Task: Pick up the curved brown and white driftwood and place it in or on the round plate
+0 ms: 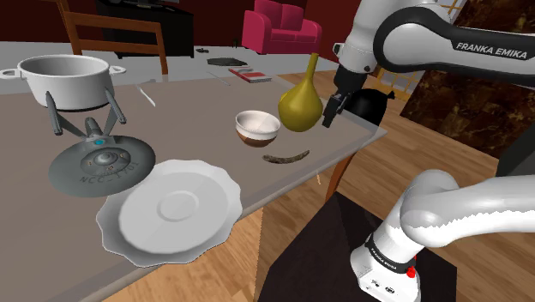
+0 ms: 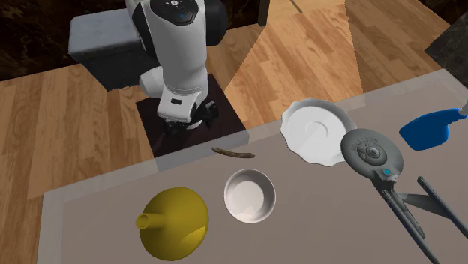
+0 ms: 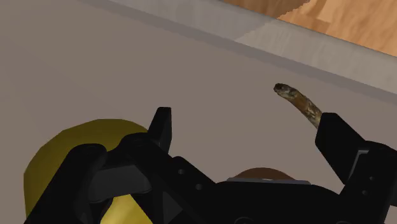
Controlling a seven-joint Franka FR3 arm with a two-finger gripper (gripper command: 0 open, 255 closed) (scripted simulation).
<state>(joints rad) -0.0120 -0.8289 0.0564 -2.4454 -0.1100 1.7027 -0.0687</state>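
Brown, pale-mottled driftwood [image 1: 285,157] lies flat on the grey table [image 1: 206,111] near the edge closest to the stand, just beside the small bowl [image 1: 258,127] and the yellow vase [image 1: 300,103]. The round white plate [image 1: 129,225] sits well apart from it, further along the same edge, toward the shoulder view's left, next to a grey starship model [image 1: 99,163]; nothing rests on the plate.

The black gripper [image 1: 330,111] hangs above the table edge near the vase. In the wrist view its fingers stand wide apart and clasp nothing, and the driftwood [image 3: 299,102] lies ahead of one finger, not between the two.

Progress, as judged: the approach is under way and no grasp has been made. Aligning over the wood, descending, closing, lifting, carrying and releasing onto the plate all remain.
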